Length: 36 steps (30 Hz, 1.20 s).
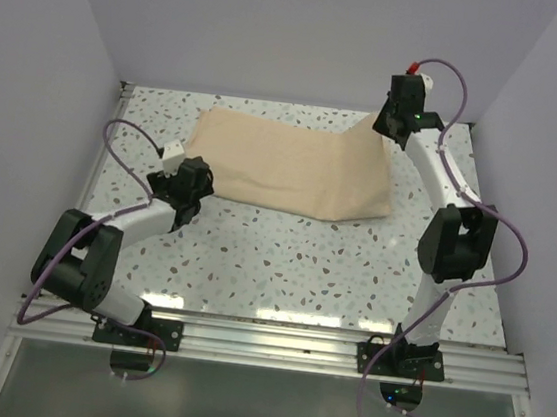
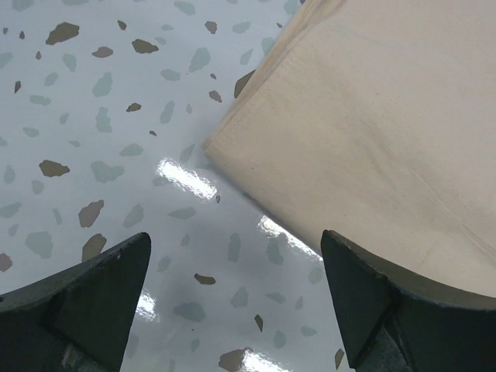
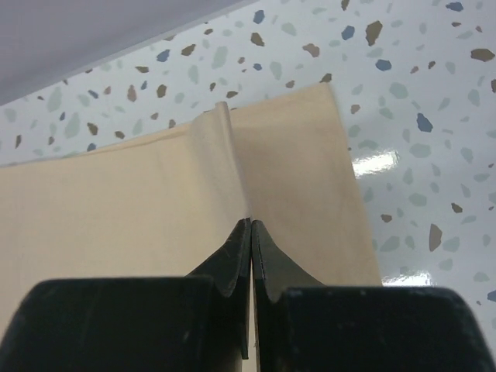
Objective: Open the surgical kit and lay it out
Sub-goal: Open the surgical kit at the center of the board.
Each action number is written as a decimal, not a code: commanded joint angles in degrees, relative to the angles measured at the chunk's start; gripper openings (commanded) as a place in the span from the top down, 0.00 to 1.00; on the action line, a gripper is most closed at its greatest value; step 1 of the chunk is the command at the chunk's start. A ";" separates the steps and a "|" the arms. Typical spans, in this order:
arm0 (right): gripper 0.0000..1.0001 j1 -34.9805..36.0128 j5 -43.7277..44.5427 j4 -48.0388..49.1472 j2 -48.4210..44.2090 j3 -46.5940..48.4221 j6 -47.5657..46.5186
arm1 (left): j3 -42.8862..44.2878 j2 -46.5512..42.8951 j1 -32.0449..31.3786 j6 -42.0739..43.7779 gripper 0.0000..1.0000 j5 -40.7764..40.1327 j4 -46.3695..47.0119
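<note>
The surgical kit's beige cloth wrap (image 1: 289, 164) lies as a folded sheet across the far half of the table. My right gripper (image 1: 386, 126) is shut on its far right corner and lifts that corner off the table; in the right wrist view the jaws (image 3: 250, 225) pinch a raised ridge of the cloth (image 3: 155, 201). My left gripper (image 1: 194, 195) is open and empty, low over the table just off the cloth's near left corner (image 2: 225, 147). No steel tray or instruments are in sight.
The terrazzo table (image 1: 283, 259) is walled at the back and both sides. A metal rail (image 1: 273, 341) with the arm bases runs along the near edge.
</note>
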 commanded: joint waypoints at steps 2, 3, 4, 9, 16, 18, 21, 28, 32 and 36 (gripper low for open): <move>1.00 2.76 -0.65 -1.08 -3.19 1.65 -0.54 | 2.22 -9.42 -0.35 0.10 0.04 -2.43 -4.41; 1.00 3.90 -0.48 -1.86 -3.54 1.48 -0.54 | 2.74 -11.01 -0.35 0.02 0.04 -2.69 -4.86; 1.00 6.26 -0.39 -2.04 -5.02 0.26 -0.54 | 3.10 -12.50 -0.35 0.02 0.04 -2.78 -8.60; 1.00 12.43 -0.30 -1.78 -14.16 -9.49 1.30 | 6.34 -22.53 -0.35 -0.07 0.02 -2.69 -15.31; 1.00 15.95 -2.93 -0.19 -44.64 -42.85 9.30 | 7.67 -32.63 -0.53 -0.07 0.01 -2.78 -21.37; 1.00 16.04 -3.46 -3.26 -55.24 -47.90 12.81 | 8.54 -33.70 -0.61 -0.68 0.01 -2.60 -23.48; 1.00 15.95 -3.99 -9.23 -66.34 -53.80 17.03 | 8.46 -35.72 -0.70 -1.74 0.01 -1.81 -24.81; 0.92 15.95 -2.32 -19.01 -82.71 -58.02 22.49 | 3.90 -40.37 -1.14 -4.29 0.01 -1.20 -27.72; 0.02 16.04 -8.72 -10.87 -75.93 -59.44 15.30 | -0.32 -40.82 -1.32 -4.11 0.01 -1.11 -26.66; 0.01 16.56 -13.13 -7.59 -60.17 -53.21 7.30 | -4.89 -40.21 -1.32 -3.24 0.01 -1.19 -24.38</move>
